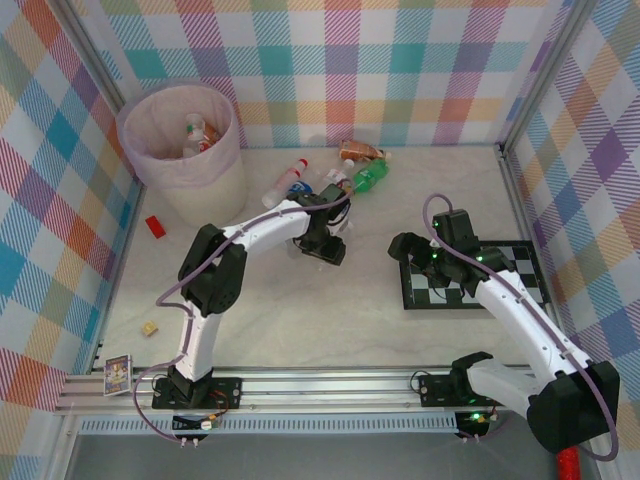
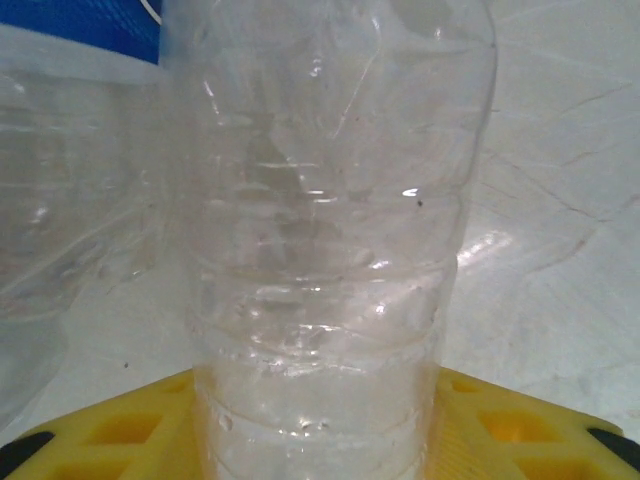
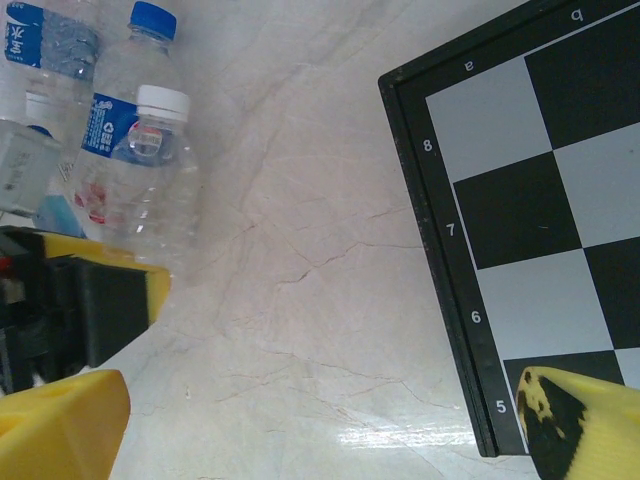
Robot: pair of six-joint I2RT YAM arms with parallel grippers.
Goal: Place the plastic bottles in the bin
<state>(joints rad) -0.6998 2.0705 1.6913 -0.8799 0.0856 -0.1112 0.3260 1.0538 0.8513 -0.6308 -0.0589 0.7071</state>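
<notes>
The bin (image 1: 150,165), pale and lined with a pinkish bag, stands at the far left with a few bottles (image 1: 196,135) inside. More plastic bottles lie in a cluster at the back middle: a green one (image 1: 370,177), a brown-wrapped one (image 1: 360,152) and a clear one with a red label (image 1: 285,182). My left gripper (image 1: 326,238) is at this cluster's near edge. In the left wrist view a clear bottle (image 2: 320,200) stands between the yellow fingers (image 2: 520,420), and my left gripper (image 2: 318,430) is shut on it. My right gripper (image 3: 320,430) hangs open over bare table.
A black-and-white checkerboard (image 1: 500,285) lies under the right arm, its edge (image 3: 440,230) beside the right fingers. A small red block (image 1: 155,225) sits near the bin's base. A tan scrap (image 1: 150,327) and a card (image 1: 118,375) lie at the near left. Blue-labelled bottles (image 3: 120,120) lie left of the right gripper.
</notes>
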